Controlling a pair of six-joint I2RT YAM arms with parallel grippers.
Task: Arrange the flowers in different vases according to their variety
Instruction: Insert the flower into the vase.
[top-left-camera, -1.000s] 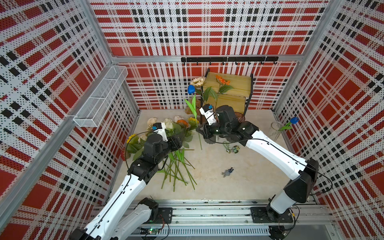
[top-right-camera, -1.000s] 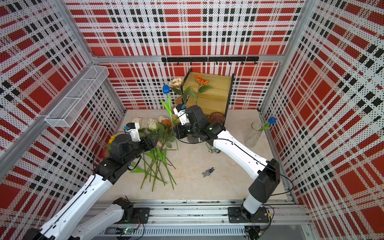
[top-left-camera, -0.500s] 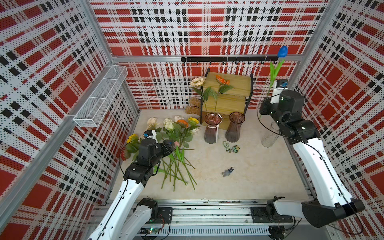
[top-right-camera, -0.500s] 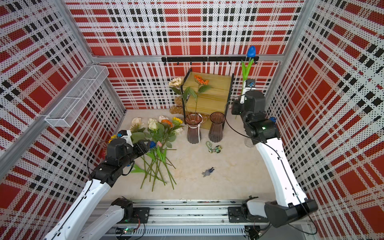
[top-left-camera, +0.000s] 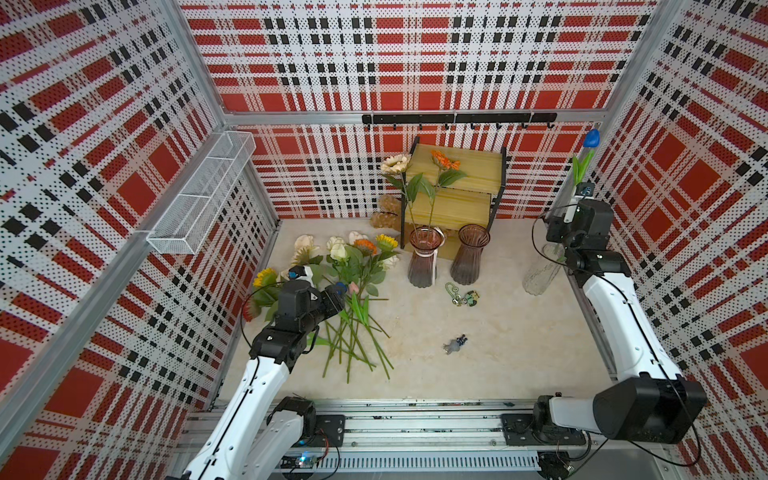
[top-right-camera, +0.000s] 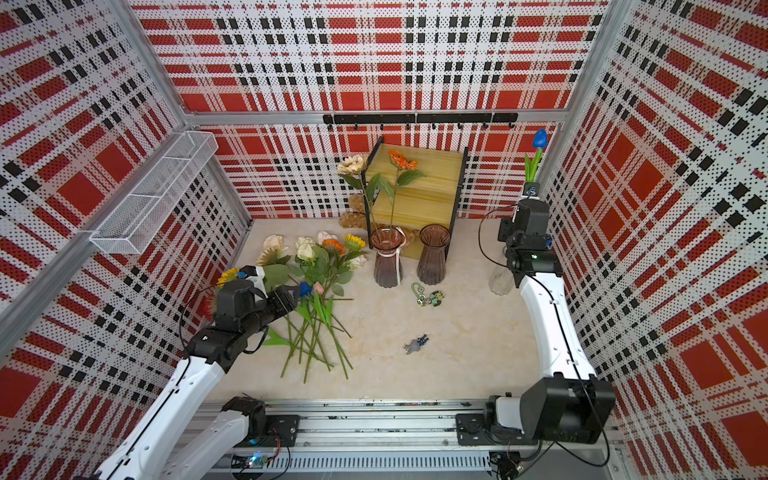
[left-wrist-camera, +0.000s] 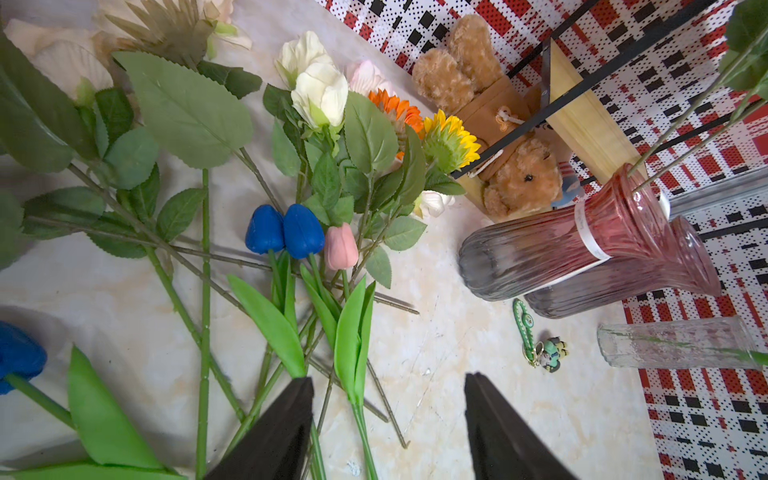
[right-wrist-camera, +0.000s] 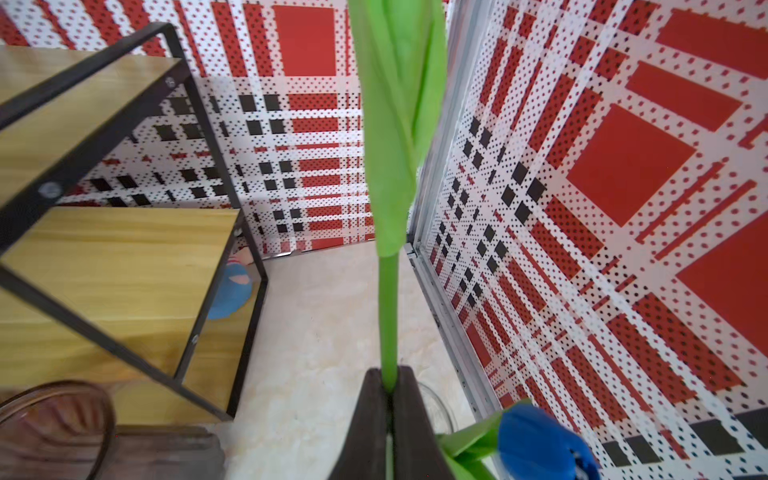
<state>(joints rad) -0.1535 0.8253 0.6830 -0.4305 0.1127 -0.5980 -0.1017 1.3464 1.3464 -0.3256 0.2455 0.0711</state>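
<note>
My right gripper (right-wrist-camera: 390, 384) is shut on the green stem of a blue tulip (top-left-camera: 591, 138) and holds it upright by the right wall, above the clear glass cylinder vase (top-left-camera: 540, 274). Another blue tulip (right-wrist-camera: 540, 440) rests in that vase. My left gripper (left-wrist-camera: 388, 378) hangs open over the stems of the flowers (top-left-camera: 353, 266) piled on the floor; two blue tulips (left-wrist-camera: 284, 230) and a pink tulip (left-wrist-camera: 340, 247) lie just ahead of it. The pinkish vase (top-left-camera: 424, 257) holds a cream sunflower (top-left-camera: 395, 163) and an orange sunflower (top-left-camera: 444, 159). Nothing stands in the brownish vase (top-left-camera: 471, 253).
A wooden two-tier shelf (top-left-camera: 457, 174) stands at the back behind the two ribbed vases, with a teddy bear (top-left-camera: 384, 212) beside it. Keychains (top-left-camera: 461, 293) and a small figure (top-left-camera: 455, 343) lie on the floor. A wire basket (top-left-camera: 199, 195) hangs on the left wall.
My right arm swung from the middle of the floor to the right wall with the blue tulip, and now holds it there. My left gripper drew back a little over the pile.
</note>
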